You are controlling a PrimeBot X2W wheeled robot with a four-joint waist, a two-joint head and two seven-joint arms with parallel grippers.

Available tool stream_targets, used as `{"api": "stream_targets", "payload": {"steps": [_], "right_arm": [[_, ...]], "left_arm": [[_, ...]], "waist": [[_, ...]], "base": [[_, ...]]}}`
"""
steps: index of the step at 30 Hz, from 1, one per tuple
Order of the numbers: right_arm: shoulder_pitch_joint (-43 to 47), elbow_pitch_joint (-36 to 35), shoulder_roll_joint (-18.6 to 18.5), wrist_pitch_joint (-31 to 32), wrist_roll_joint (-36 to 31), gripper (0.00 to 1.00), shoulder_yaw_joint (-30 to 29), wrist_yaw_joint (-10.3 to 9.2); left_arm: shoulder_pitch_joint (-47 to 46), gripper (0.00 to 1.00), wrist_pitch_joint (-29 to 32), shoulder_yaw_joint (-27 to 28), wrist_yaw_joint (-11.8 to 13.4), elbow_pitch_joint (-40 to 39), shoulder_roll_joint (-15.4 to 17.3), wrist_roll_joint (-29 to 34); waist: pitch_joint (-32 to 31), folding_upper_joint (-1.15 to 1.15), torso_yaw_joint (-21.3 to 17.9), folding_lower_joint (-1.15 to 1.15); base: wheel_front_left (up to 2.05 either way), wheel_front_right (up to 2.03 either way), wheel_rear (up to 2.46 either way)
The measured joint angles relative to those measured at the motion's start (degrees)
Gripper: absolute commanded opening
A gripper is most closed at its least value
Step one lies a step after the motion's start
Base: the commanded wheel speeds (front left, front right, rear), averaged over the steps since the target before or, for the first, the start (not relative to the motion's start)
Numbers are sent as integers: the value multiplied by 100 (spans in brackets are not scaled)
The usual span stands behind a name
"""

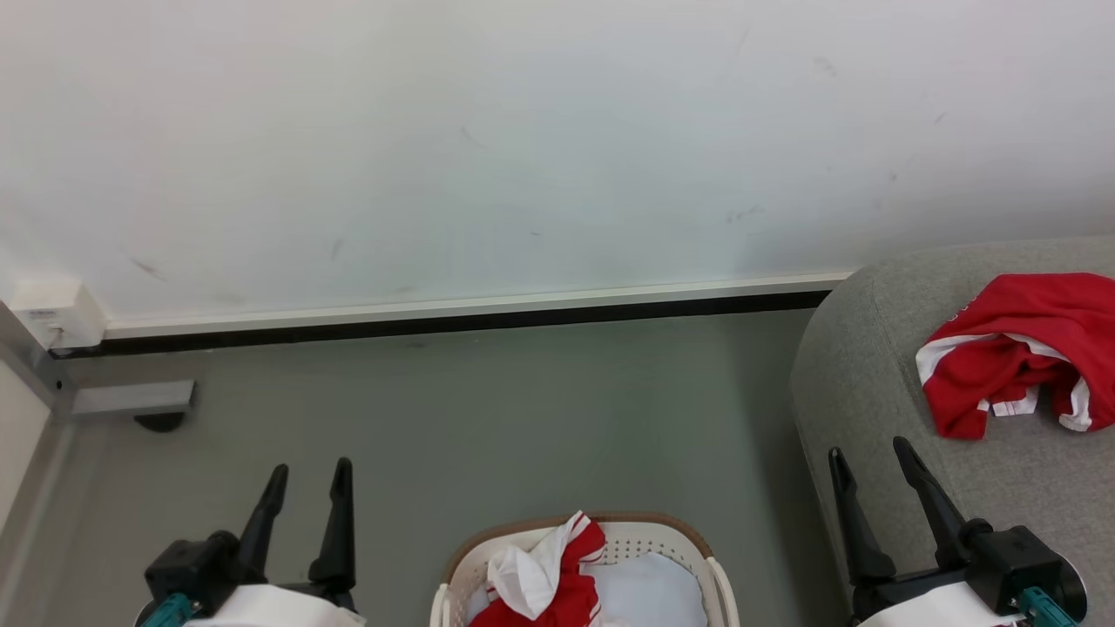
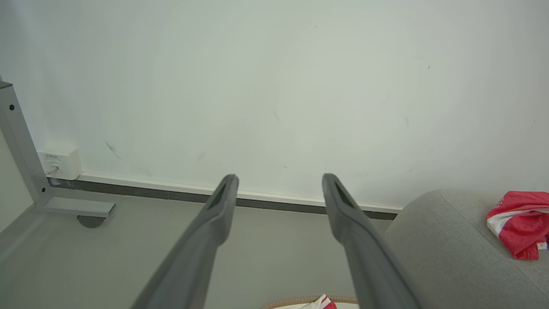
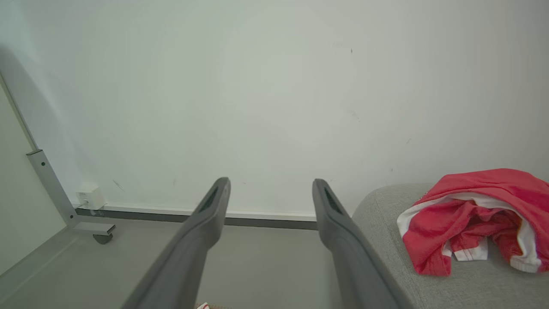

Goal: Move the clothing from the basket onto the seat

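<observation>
- Head view: shows the left tool (image 1: pixel 311 468) at lower left and the right tool (image 1: pixel 868 448) at lower right, both parted a moderate way and gripping nothing, the left above the floor (image 1: pixel 488 418), the right over the seat's edge; places the basket (image 1: pixel 640 521) between them at the bottom edge, with a red-and-white garment (image 1: pixel 557 583) heaped inside on a white cloth pad (image 1: pixel 653 588); puts a red garment (image 1: pixel 1019 348) already on the seat (image 1: pixel 862 374), at the right
- Left wrist view: looks along the left tool's spread, empty fingers (image 2: pixel 214 214) toward the wall (image 2: pixel 274 86); catches the basket's brown rim and a scrap of red and white at the bottom edge, with the seat and its red garment off to the right
- Right wrist view: looks along the right tool's fingers (image 3: pixel 339 227), likewise apart and empty; sets the seat just beside them on the right, red garment crumpled on top
- Progress, as a judgement: seems partly done, with one piece delivered and at least one left in the basket; cannot tell whether more lies beneath; probably calls next for a reach down into the basket
</observation>
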Motion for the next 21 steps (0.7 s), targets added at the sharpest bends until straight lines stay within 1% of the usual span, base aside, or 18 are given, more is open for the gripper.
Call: {"api": "stream_targets", "payload": {"steps": [8,13,16,21], "right_arm": [[-14,30,-1,-1,18,100,-26,0],[-37,25,3,-2,18,100,-60,0],[-95,11,5,-9,16,100,-98,0],[-141,-33,18,-10,16,100,-188,0]], "left_arm": [[-54,100,0,-153,-29,164,-21,56],[-196,100,0,-435,-44,404,-5,97],[-327,100,0,-676,-44,622,71,102],[-569,100,67,-1217,-44,1146,326,168]], "waist": [[19,0,-160,0],[166,0,-345,0],[291,0,-483,0],[525,0,-758,0]], "base": [[0,0,0],[0,0,0],[0,0,0],[0,0,0]]}}
